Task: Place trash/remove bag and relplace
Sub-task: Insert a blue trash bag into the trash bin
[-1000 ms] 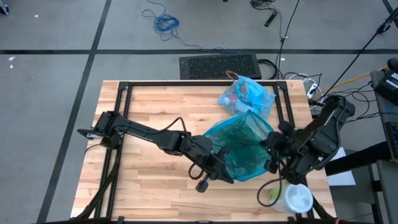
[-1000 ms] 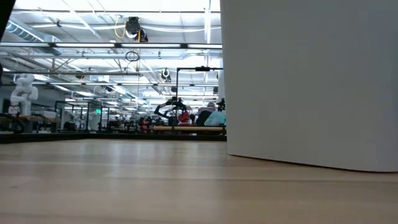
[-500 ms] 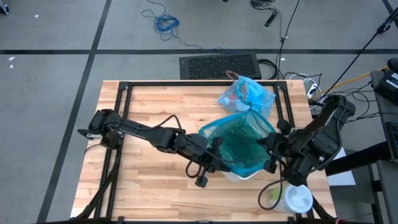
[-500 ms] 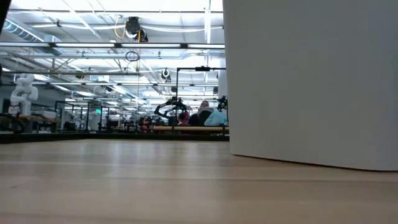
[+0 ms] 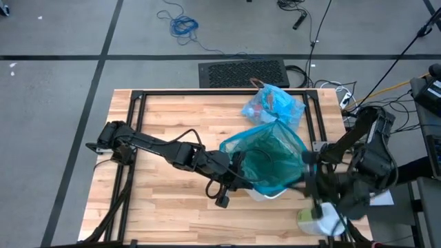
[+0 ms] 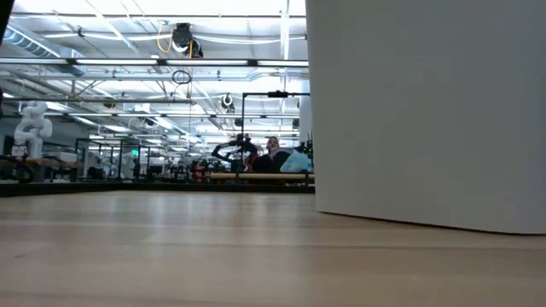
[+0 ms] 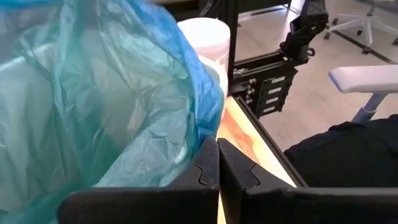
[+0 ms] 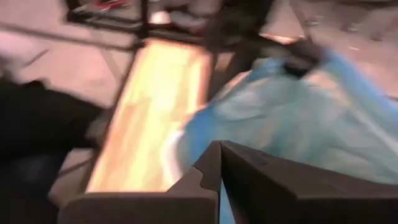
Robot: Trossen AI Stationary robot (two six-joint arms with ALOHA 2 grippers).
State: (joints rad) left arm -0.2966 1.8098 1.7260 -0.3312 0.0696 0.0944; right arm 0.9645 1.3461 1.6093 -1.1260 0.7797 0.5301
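A teal-green plastic bag (image 5: 265,162) is draped in and over the white bin (image 5: 270,195), whose wall fills the right part of the low view (image 6: 426,111). The light-blue bag (image 5: 272,103), bunched shut with trash showing through it, lies on the table behind the bin. My left gripper (image 5: 236,172) is shut at the teal-green bag's left rim. My right gripper (image 5: 310,182) is blurred at the bin's right side. Its fingers (image 8: 219,158) are shut, with the teal-green bag (image 8: 298,118) just beyond them. I cannot tell whether it touches the bag. My left gripper is shut at the teal-green bag's rim on the bin's left side, coming level from the table's left. The film (image 7: 180,146) lies against the shut fingers (image 7: 205,165). How many layers lie between them does not show. The rim stands up above the bin, slack and crinkled.
A white-and-green wipes tub (image 5: 324,220) stands at the table's near right corner, close under my right arm. A black frame (image 5: 207,93) runs around the table top. The table's left half is bare wood (image 5: 165,117).
My right arm has swung away from the bin toward the table's near right corner and is blurred. My left gripper has shifted a little toward the table's far left, staying at the bag's rim. The teal-green bag has spread wider, and the bin's white near rim now shows.
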